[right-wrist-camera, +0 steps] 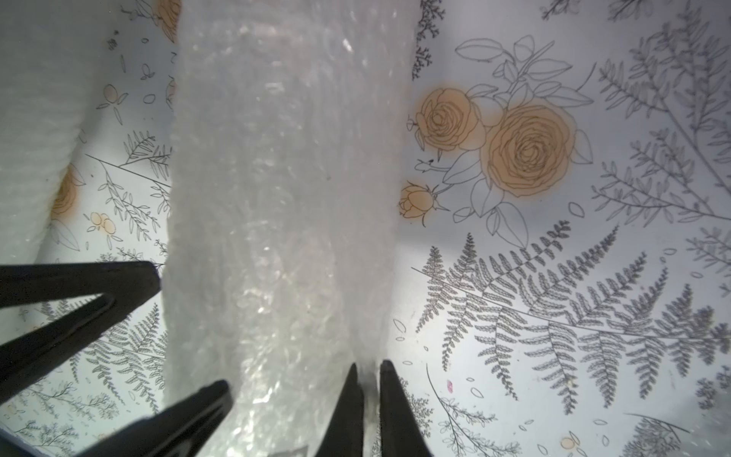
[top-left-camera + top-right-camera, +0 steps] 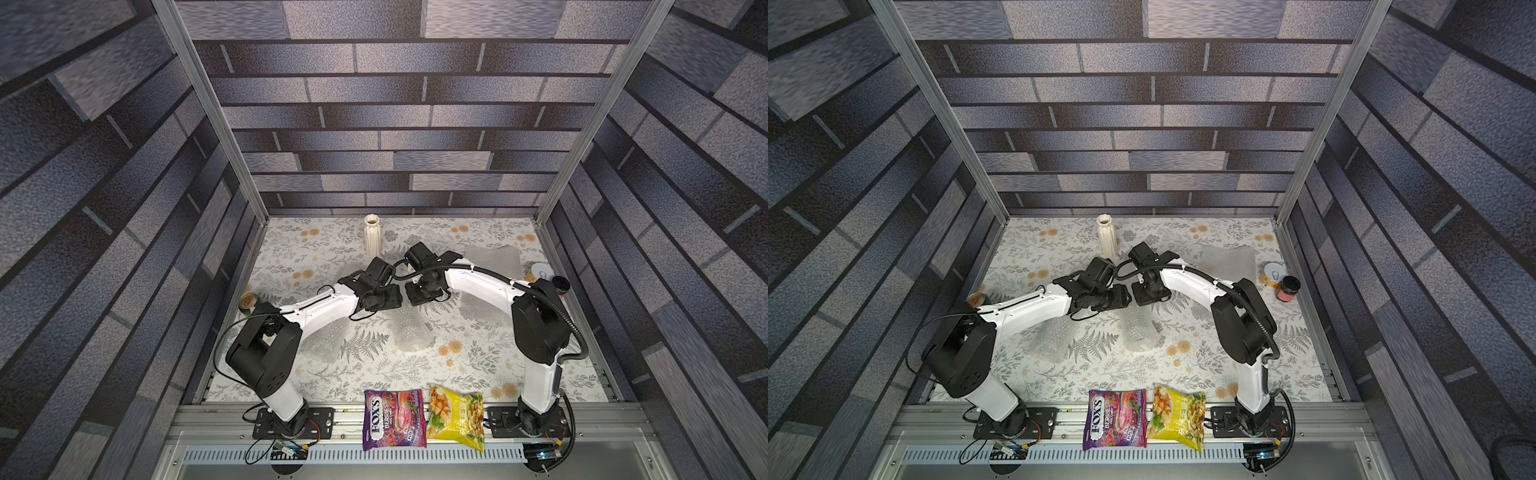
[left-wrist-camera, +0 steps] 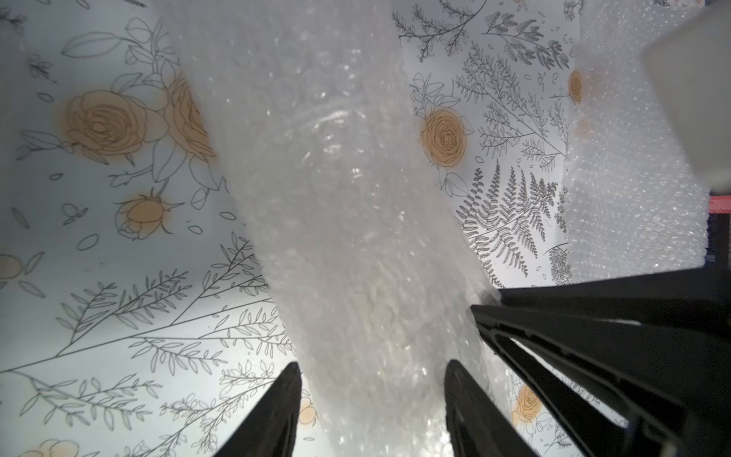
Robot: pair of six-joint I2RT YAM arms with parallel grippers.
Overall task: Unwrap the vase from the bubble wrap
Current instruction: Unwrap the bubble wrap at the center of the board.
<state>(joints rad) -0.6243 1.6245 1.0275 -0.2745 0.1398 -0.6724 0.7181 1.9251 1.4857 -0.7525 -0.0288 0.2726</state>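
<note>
left end effector (image 3: 374,367) clamped around the bubble wrap (image 3: 336,190) roll | right end effector (image 1: 369,366) pinched tight on the roll's edge | roll lay near the centre of the worktop (image 2: 374,376), away from every edge

Table cover (image 2: 374,374) was printed white with grey ferns and orange roses. Bubble wrap roll (image 2: 411,332) was seen whitish, translucent. Vase (image 2: 372,237) was coloured cream, ribbed. FOX'S bag (image 2: 392,419) was coloured purple, snack bag (image 2: 457,419) yellow.

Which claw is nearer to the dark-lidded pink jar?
Right. The right claw pinches the bubble wrap on the edge facing the jar; the left claw clasps the same roll just beyond it.
</note>
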